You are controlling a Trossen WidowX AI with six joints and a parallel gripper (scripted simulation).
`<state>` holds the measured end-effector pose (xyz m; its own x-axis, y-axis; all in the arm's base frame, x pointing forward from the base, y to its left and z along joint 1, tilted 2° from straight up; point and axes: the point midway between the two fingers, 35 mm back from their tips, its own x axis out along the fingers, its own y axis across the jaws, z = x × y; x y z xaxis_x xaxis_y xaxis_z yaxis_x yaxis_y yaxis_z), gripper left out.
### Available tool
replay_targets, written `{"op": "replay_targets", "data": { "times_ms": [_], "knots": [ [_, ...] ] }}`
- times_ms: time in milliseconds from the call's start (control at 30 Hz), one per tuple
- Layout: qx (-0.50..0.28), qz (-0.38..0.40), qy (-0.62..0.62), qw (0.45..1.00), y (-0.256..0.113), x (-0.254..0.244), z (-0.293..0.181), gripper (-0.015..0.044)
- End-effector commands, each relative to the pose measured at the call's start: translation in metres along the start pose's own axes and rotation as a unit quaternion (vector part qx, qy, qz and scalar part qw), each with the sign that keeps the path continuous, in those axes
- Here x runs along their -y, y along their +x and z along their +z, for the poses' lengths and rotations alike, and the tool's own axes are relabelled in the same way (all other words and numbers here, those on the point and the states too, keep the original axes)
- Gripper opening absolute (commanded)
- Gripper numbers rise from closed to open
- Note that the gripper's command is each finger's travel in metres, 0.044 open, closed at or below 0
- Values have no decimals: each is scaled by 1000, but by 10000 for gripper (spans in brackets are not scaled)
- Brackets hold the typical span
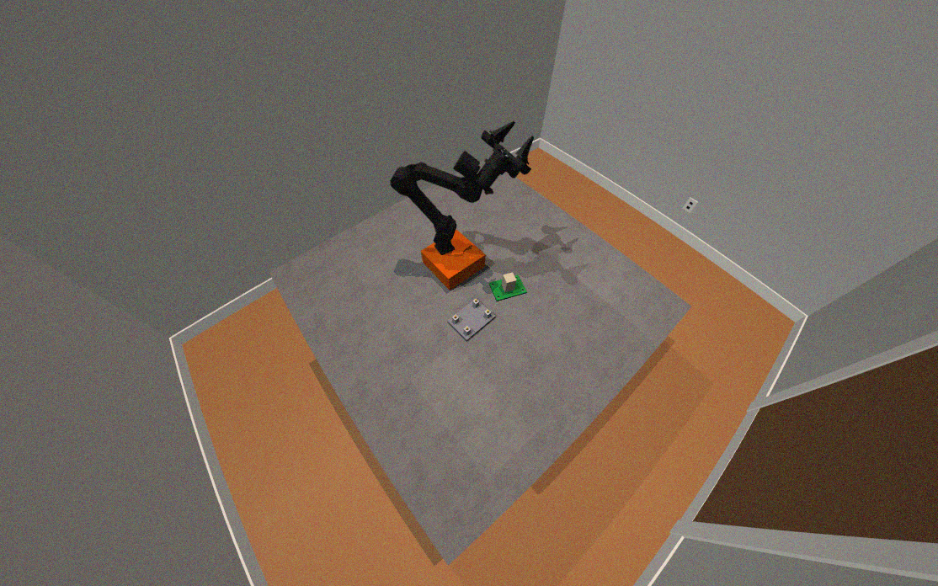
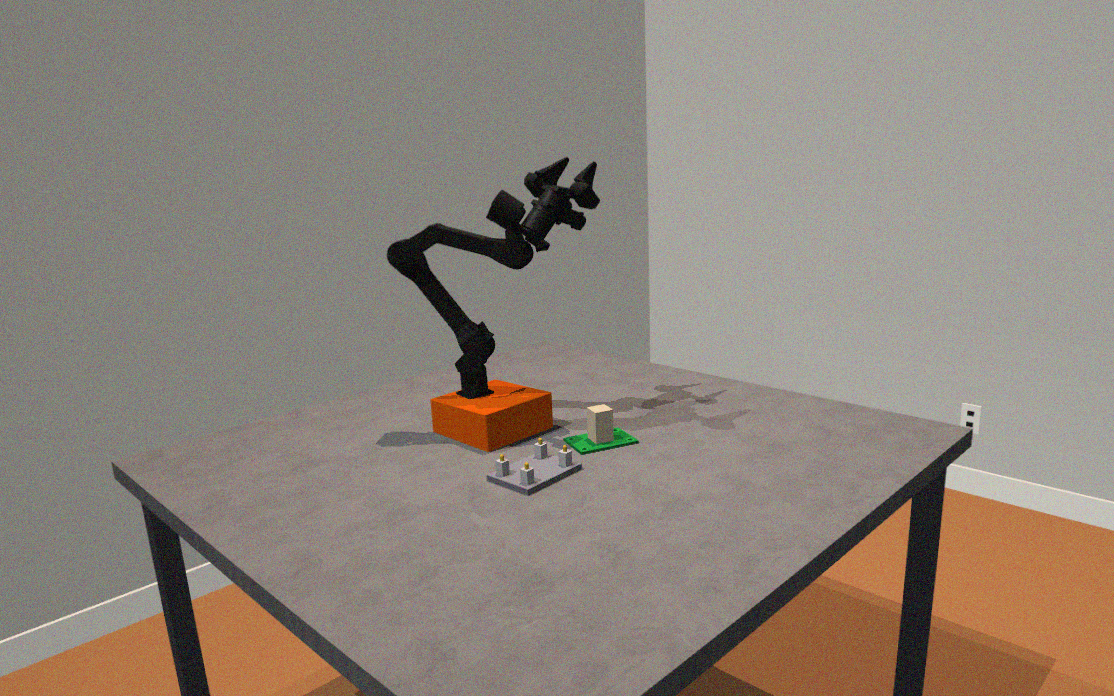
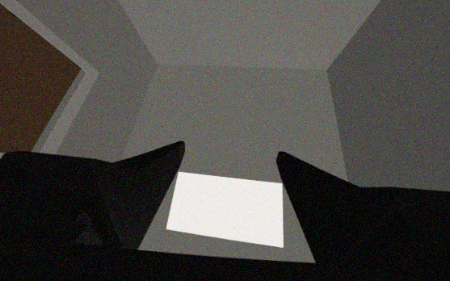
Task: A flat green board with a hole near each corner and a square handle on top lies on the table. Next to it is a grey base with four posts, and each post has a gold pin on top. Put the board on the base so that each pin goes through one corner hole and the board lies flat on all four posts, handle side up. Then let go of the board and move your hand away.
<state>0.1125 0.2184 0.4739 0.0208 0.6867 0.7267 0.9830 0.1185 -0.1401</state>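
Exterior view: a black six-joint arm is standing on an orange block, its upper links folding back and then reaching forward above the grey table. The gripper is pointing obliquely upward, well apart from everything on the table; its two fingers are standing wide open and are gripping nothing. The green board is lying flat on the table, handle side up, with the pale, upright, block-shaped handle rising from its upper face. Small holes are showing near corners of the board. Just beside the board, the grey base is resting on the table and is carrying four short posts, each bearing a gold pin on top in the exterior view. The board is sitting beside the base, not on its posts, and the pins are standing uncovered. The orange block is standing near both board and base. Shadows of the arm are falling across the table beyond the block. In the wrist view, the dark fingers are framing a bright white rectangular panel against grey surfaces; a brown area is appearing at the left edge.
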Motion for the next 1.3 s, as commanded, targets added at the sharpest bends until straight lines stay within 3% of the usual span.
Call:
{"op": "replay_targets", "data": {
  "times_ms": [0, 100, 233, 367, 667, 967, 1267],
  "knots": [
    [3, 5, 9, 1000, 0, -3, 1, 426],
    [32, 74, 127, 989, 4, -38, 19, 440],
    [49, 204, 320, 924, -3, -96, 51, 440],
    [23, 335, 476, 813, -25, -149, 82, 440],
    [-107, 524, 644, 547, -91, -218, 130, 440],
    [-325, 633, 670, 214, -177, -247, 165, 440],
    [-570, 624, 528, -84, -262, -237, 179, 440]
  ]
}}
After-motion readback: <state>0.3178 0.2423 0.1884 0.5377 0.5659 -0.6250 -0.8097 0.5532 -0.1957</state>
